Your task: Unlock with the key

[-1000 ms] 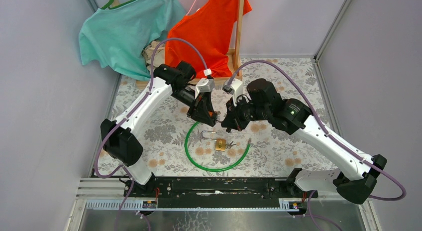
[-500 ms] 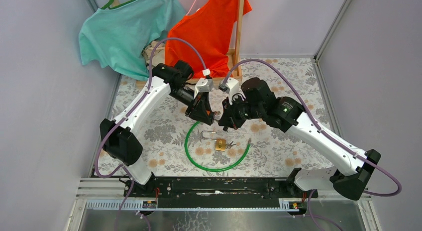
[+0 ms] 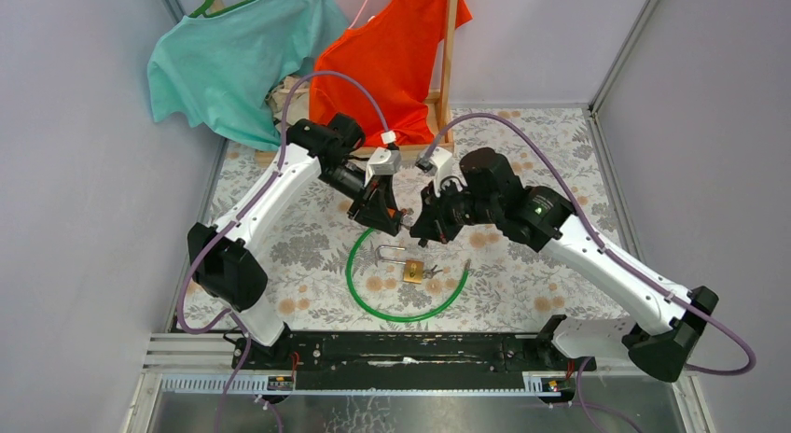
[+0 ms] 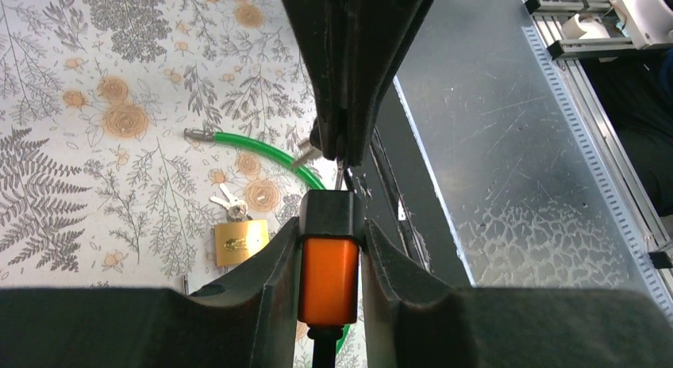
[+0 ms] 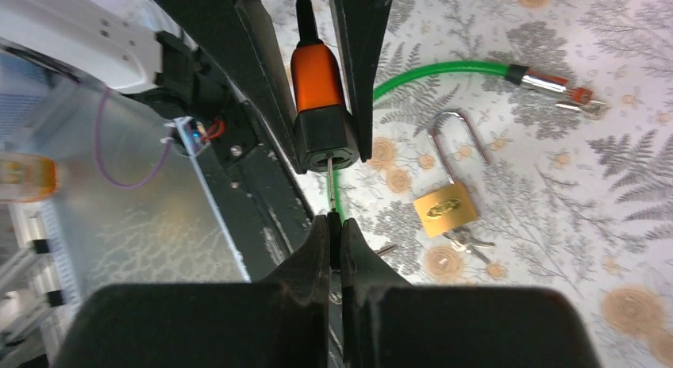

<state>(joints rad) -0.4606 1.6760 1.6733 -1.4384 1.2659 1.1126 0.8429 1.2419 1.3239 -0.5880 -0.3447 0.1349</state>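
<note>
Lock (image 4: 328,277) braced in left claw (image 4: 329,235) — keyhole (image 5: 328,155) faces right claw (image 5: 333,222), pinched shut on key (image 5: 330,185), tip at its mouth.

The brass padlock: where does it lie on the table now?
In the top view, the brass padlock lies on the flowered table, inside the loop of the green cable, with small keys at its right side.

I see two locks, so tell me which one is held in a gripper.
The orange-and-black lock, clamped in the left gripper above the table; the brass padlock just lies on it.
</note>
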